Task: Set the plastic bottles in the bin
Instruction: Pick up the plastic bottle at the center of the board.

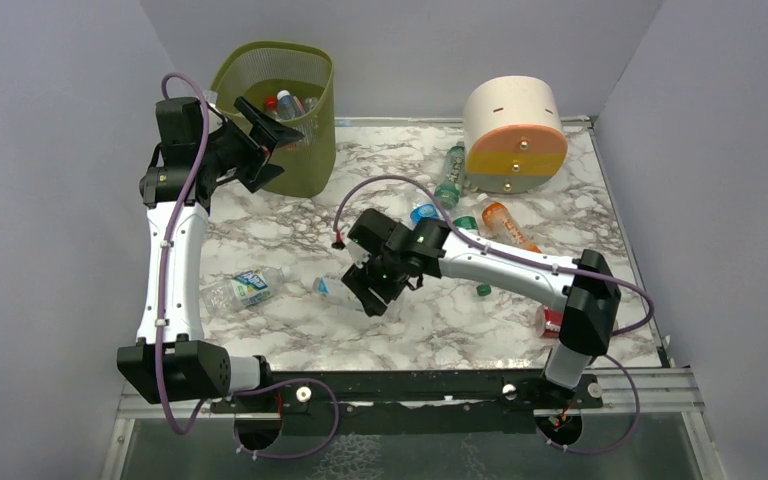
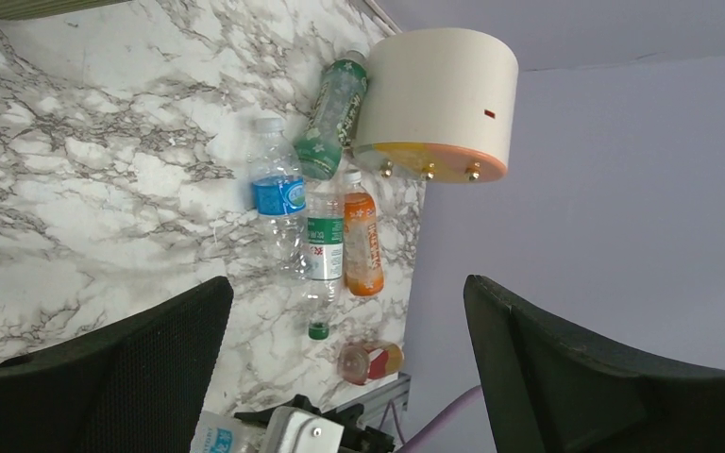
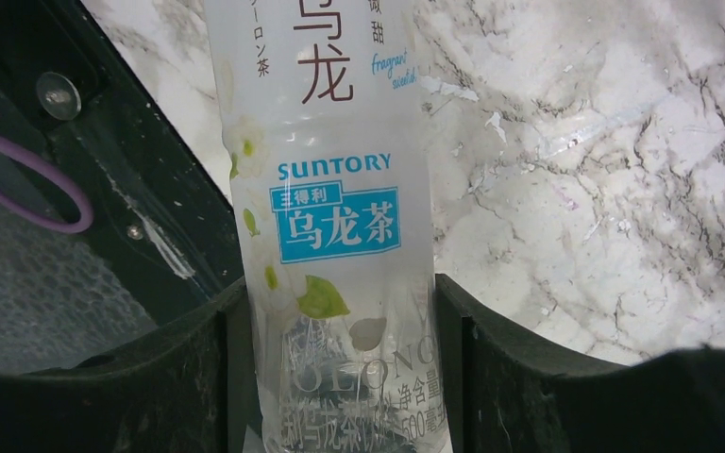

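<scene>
Right claw: the right claw (image 3: 340, 316) was closed onto a tea bottle (image 3: 335, 189), one finger against each side of it.
Tea bottle's place: it was near the middle of the surface (image 1: 430, 330), well apart from the bin (image 1: 310, 160). Whether it rested on the marble or hung just clear could not be told.
Left claw: the left claw (image 1: 268, 140) stood wide open and empty, hanging at the bin's near rim.
Bin: it stood at the far left corner with a few bottles (image 1: 285, 103) already inside.
Left to do: a bottle with a blue label (image 1: 245, 288) lay near the left arm. A green bottle (image 1: 450, 175), an orange bottle (image 1: 505, 225) and others lay by the cream drum (image 1: 515, 125), and a red one (image 1: 550, 320) lay beside the right arm's base.
Risk, grip: the hold sat near one end, with most of the bottle reaching past the fingertips. On a lift the long end would likely droop or swing, and the slick, thin plastic could slide out.
Risk, squeeze: a harder pinch might buckle the soft wall and loosen the hold.
Risk, arms: the left arm sat at the bin's mouth, so the right arm might strike it on the way in.
Risk, rim: the bin was tall and looked light. A low carry could catch the overhanging end on its rim, dropping the bottle outside or tipping the bin.
</scene>
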Robot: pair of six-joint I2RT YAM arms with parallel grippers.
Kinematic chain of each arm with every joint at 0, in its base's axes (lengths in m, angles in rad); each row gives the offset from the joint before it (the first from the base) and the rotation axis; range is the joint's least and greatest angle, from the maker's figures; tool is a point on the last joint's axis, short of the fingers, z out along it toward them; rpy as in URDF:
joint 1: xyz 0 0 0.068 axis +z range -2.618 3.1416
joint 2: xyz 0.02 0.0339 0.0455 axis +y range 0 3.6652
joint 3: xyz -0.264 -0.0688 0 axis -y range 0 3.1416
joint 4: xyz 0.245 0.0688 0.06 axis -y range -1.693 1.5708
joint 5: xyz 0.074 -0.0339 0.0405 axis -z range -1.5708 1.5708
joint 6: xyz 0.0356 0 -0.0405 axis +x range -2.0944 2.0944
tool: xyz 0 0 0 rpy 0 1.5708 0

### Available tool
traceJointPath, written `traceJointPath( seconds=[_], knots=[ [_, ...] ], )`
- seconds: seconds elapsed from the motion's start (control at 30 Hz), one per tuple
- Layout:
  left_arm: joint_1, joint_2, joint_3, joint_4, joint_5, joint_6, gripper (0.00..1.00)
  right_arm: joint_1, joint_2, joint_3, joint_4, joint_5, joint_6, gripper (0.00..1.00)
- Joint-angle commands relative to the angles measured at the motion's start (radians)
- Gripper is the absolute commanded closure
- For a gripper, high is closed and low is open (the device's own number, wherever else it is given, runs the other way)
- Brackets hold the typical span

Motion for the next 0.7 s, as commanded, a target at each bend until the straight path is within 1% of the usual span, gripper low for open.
traceJointPath(
  seconds=[0.0,0.13,0.23,0.43,0.57,0.67],
  knots=[
    [-0.008,0.012,0.041,0.054,0.036,-0.035,0.01,-0.087,-0.073,0.007,-0.011,-0.096,0.063,0.42],
    [-0.01,0.018,0.044,0.078,0.046,-0.061,0.01,-0.182,-0.09,0.049,-0.013,-0.169,0.087,0.43],
    [-0.013,0.02,0.035,0.103,0.063,-0.085,0.01,-0.237,-0.082,0.118,-0.034,-0.213,0.098,0.43],
    [-0.025,-0.002,-0.037,0.23,0.099,-0.203,0.01,-0.346,-0.031,0.297,-0.082,-0.278,0.137,0.44],
    [-0.042,-0.031,-0.094,0.297,0.09,-0.289,0.01,-0.423,0.011,0.406,-0.107,-0.337,0.173,0.45],
    [-0.059,-0.055,-0.123,0.332,0.066,-0.342,0.01,-0.459,0.029,0.465,-0.103,-0.382,0.199,0.45]
  ],
)
